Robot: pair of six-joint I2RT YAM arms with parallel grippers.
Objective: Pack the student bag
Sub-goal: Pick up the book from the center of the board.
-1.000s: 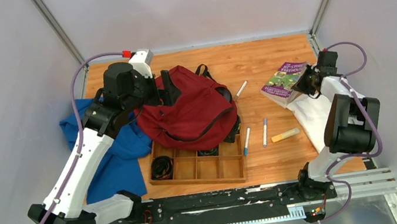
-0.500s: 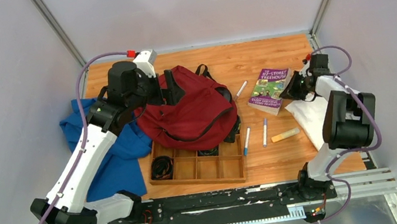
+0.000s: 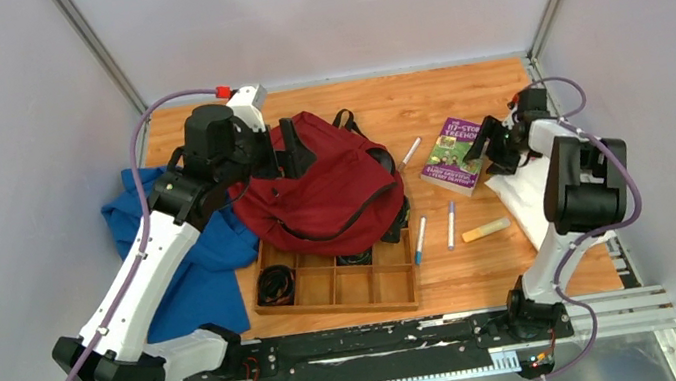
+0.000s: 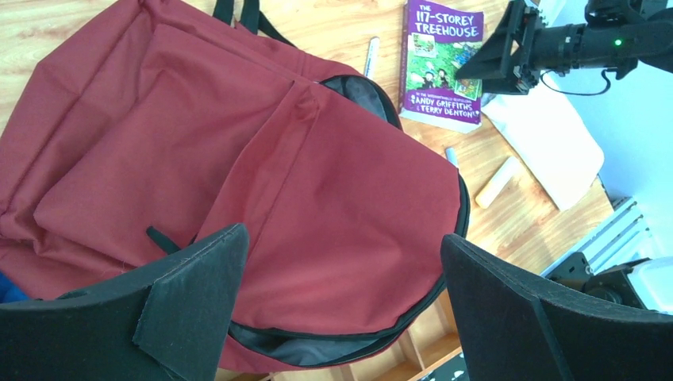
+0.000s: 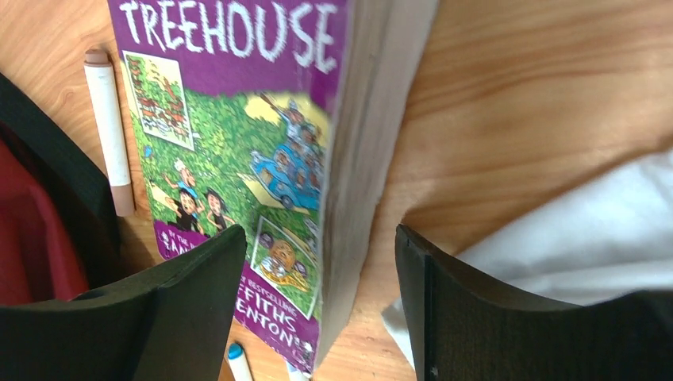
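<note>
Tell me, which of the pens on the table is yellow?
The stubby highlighter farthest right, beside the white cloth. The other three pens are slim and mostly white, lying nearer the student bag.

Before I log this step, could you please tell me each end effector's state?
Left end effector: open above the student bag.
Right end effector: open, straddling the book.

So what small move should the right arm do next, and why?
Probably close the right gripper on the book. Its jaws stand open on either side of the page edge, and the book lies flat on the table, outside the student bag. The bag's opening faces the book, so a grip would let the arm carry it in.
</note>
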